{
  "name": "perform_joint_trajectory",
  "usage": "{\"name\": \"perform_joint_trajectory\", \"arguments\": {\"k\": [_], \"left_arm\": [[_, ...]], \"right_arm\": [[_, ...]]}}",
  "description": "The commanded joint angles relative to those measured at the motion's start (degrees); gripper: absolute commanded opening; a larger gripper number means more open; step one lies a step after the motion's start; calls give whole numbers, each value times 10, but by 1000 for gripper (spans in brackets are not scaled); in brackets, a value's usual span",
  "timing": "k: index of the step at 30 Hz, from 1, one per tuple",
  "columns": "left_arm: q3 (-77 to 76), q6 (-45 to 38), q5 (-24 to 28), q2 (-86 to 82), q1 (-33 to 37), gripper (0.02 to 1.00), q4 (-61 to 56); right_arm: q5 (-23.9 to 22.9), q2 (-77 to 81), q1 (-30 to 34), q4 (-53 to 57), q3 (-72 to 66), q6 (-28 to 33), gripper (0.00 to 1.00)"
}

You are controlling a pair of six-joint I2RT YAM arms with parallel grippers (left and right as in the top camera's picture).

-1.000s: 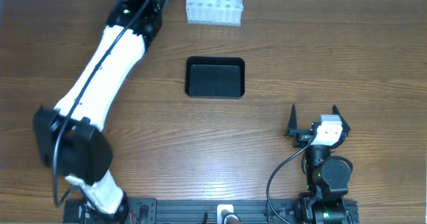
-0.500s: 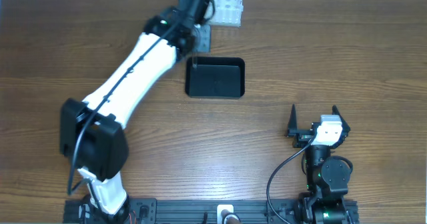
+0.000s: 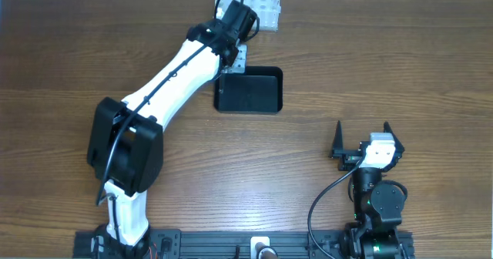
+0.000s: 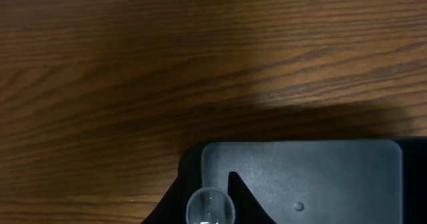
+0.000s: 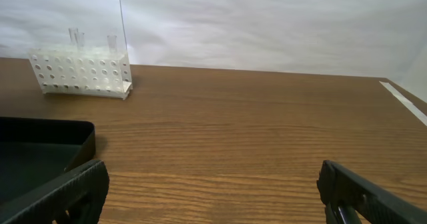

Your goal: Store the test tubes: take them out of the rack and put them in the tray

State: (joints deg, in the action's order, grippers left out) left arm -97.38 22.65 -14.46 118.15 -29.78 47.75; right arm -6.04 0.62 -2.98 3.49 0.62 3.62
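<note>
The black tray lies at the table's middle, with the white rack behind it, partly covered by my left arm. My left gripper hangs over the tray's far-left corner, shut on a clear test tube seen end-on between its dark fingers. The bare tray floor lies below it. In the right wrist view the rack holds a few upright tubes, with the tray's corner nearer. My right gripper rests open near its base, well away from tray and rack.
Bare wood surrounds the tray on all sides. A white wall or sheet rises behind the table's far edge. The left arm's long white link slants across the table's left half.
My left arm has swung right from beyond the rack's left end, across its front, to the tray's far-left corner. The right arm has kept still.
</note>
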Motion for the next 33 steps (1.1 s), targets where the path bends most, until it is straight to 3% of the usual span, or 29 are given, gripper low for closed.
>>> {"name": "perform_joint_trajectory", "arguments": {"k": [1,30,33], "left_arm": [[3,19,-2,27,0,42,-4],[4,49,46,79,0,40,8],[4,48,46,79,0,95,8]], "right_arm": [[-5,-3,3,2,-3,-1,991],[-5,-3,3,2,-3,-1,993],[-5,-3,3,2,-3,-1,991]]}}
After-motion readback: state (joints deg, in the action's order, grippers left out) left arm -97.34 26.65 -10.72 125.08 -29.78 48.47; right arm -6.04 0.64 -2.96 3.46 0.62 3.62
